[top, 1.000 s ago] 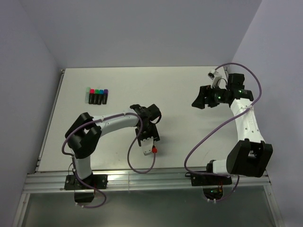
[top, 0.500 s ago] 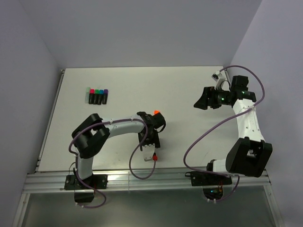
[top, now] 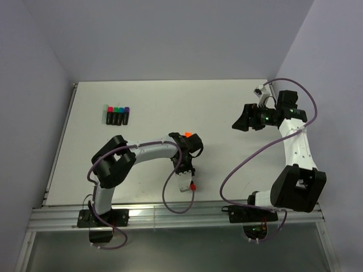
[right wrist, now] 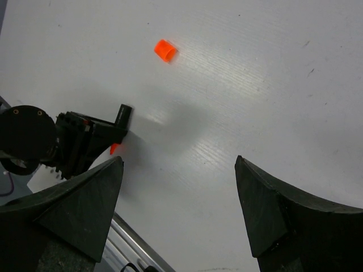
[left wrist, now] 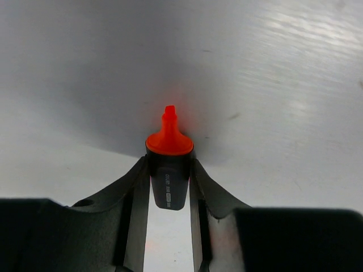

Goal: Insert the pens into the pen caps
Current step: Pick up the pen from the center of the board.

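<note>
Gripping an orange-tipped pen (left wrist: 169, 173) by its black barrel, the left gripper (top: 188, 182) is pressing both fingers (left wrist: 136, 187) against the barrel's sides. The uncapped orange tip is sticking out past the fingertips over the white table (top: 170, 102). In the top view this is happening low in the middle of the frame, near the table's front edge. The orange cap (right wrist: 165, 50) is lying by itself on the table, apart from the pen, in the upper left part of the right wrist view. The right gripper (right wrist: 178, 164) is hanging above the right side of the table with its fingers spread wide, holding nothing. Four capped pens (top: 117, 115) are sitting side by side in a row at the upper left of the table, their tops showing red, green, blue and purple.
</note>
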You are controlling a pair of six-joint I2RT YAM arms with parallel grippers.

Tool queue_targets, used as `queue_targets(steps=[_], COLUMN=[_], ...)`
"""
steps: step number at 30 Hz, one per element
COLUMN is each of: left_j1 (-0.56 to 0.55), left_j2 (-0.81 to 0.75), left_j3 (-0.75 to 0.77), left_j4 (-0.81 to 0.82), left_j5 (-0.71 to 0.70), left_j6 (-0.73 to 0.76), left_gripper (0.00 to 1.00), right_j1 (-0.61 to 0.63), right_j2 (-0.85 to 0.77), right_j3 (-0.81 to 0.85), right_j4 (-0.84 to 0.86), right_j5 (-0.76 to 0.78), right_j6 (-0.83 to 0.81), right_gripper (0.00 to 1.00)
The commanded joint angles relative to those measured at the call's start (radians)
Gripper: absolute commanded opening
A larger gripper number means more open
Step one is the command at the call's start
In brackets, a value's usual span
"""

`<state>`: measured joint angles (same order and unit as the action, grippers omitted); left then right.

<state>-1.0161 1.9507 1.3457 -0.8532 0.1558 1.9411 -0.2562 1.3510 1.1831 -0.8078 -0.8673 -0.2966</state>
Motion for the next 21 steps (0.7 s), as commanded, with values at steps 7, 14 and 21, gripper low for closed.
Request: queue_targets(steps=[7,14,21], left_j1=[0.103,0.339,0.453], left_j2=[0.116,-0.067,-0.239], left_j3=[0.639,0.493,0.317], left_j4=[-0.219,0.259,0.635], left_j5=[0.517,0.628,0.323], left_j6=[-0.882,-1.751,-2.33], left_gripper=[0.0,0.0,0.0], right_j1=[-0.005,-0.005,0.009], right_j2=[0.007,-0.004,-0.013], right_j3=[0.122,0.151,0.155], right_j4=[0.034,0.139,0.188], right_j5=[0.001,-0.032,-0.093], right_j6=[0.042,0.128,0.177], right_gripper=[0.87,0.87,0.87])
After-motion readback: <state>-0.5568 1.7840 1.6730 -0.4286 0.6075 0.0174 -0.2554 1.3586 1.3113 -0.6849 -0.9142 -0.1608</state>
